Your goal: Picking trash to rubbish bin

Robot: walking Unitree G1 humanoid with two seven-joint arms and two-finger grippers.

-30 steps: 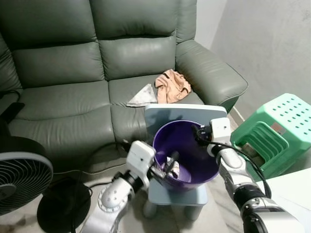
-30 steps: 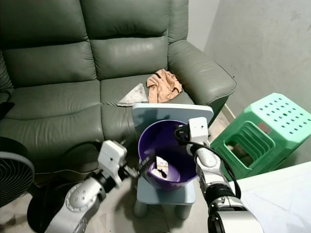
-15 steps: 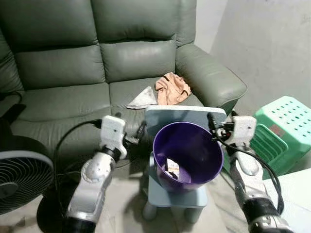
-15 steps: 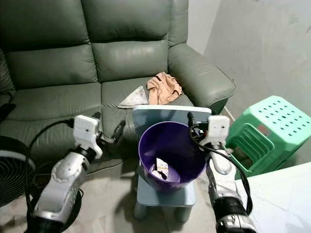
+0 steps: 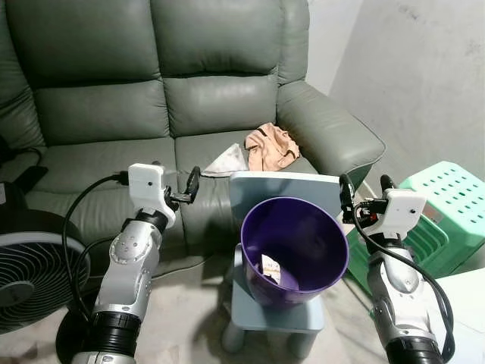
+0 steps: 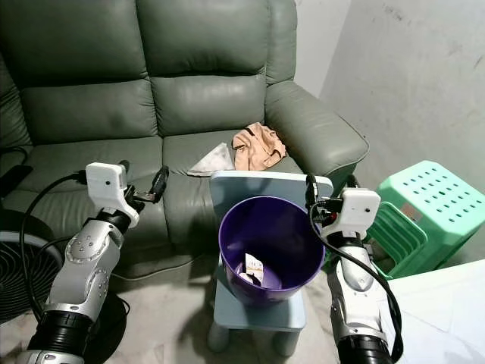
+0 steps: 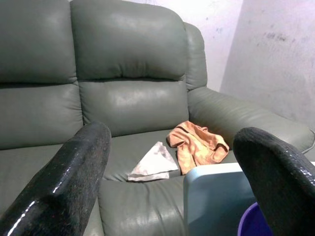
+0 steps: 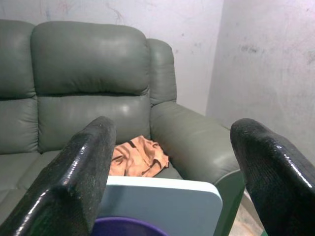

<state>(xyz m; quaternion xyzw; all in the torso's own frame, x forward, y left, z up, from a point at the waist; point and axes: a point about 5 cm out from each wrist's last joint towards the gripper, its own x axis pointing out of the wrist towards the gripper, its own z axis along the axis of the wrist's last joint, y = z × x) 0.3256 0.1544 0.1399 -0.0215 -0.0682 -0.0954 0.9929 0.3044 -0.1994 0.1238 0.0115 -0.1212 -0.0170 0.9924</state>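
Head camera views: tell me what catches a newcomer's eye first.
The purple bin stands on a pale blue stool in front of the green sofa, a scrap of trash lying inside it. The left hand and right hand are raised open on either side. An orange cloth lies on the sofa seat.

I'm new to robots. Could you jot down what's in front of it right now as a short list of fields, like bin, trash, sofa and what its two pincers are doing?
Bin: purple rubbish bin standing on a pale blue stool
In bin: one small scrap of trash
Sofa: green sofa with a grey paper piece and an orange cloth on the seat
Left pincer: open, empty, raised before the sofa
Right pincer: open, empty, beside the bin
Nearby: green stool, black fan
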